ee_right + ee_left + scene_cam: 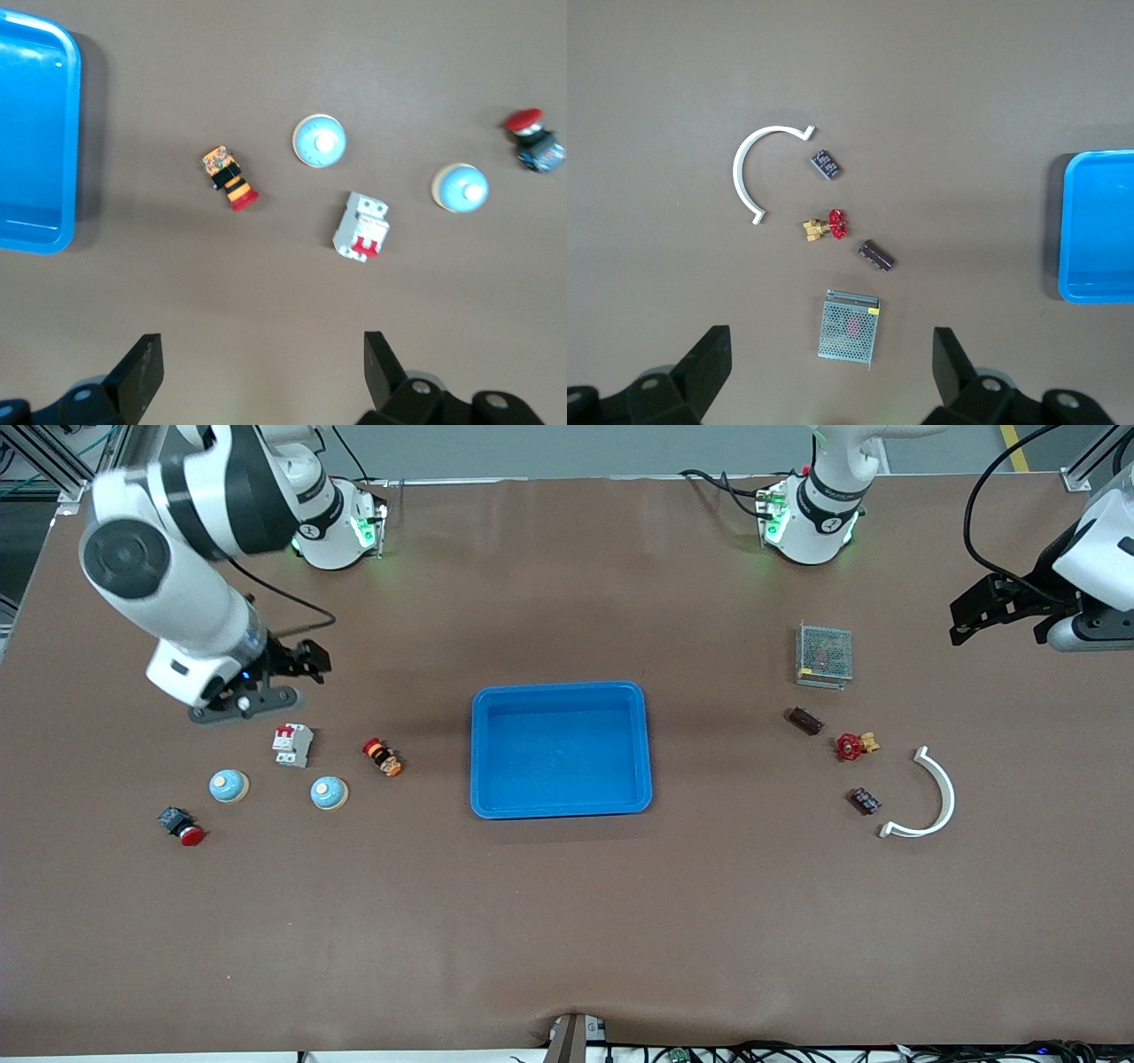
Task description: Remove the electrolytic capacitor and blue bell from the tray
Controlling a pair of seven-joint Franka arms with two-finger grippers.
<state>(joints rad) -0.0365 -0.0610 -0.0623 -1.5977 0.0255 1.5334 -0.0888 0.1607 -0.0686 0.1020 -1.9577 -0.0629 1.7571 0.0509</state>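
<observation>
The blue tray (561,749) is sitting empty at the middle of the worktop (567,921), so the task's things are lying outside it already.

The right claw (282,676) is hanging with its fingers apart and holding nothing, over the worktop just by a white circuit breaker (292,745). Close under it, one blue bell (229,785) is resting on the worktop and a second blue bell (329,793) is sitting a little further off, toward the tray; an orange-and-red push button (383,757) and a red-capped switch (182,826) are lying around them. The bells look like hard, smooth, light domes: slippery on top, so a pinch across the lower rim seems the surer hold.

The left claw (1005,609) is waiting, spread wide and empty, over the worktop's bare end. Nearest it a grey mesh box (824,655) is standing, then a dark electrolytic capacitor (805,720), a red-handled valve (854,745), a second dark capacitor (865,801) and a white curved bracket (930,797). The capacitors look small, stiff and prone to rolling; gripping across the barrel's middle seems best.
</observation>
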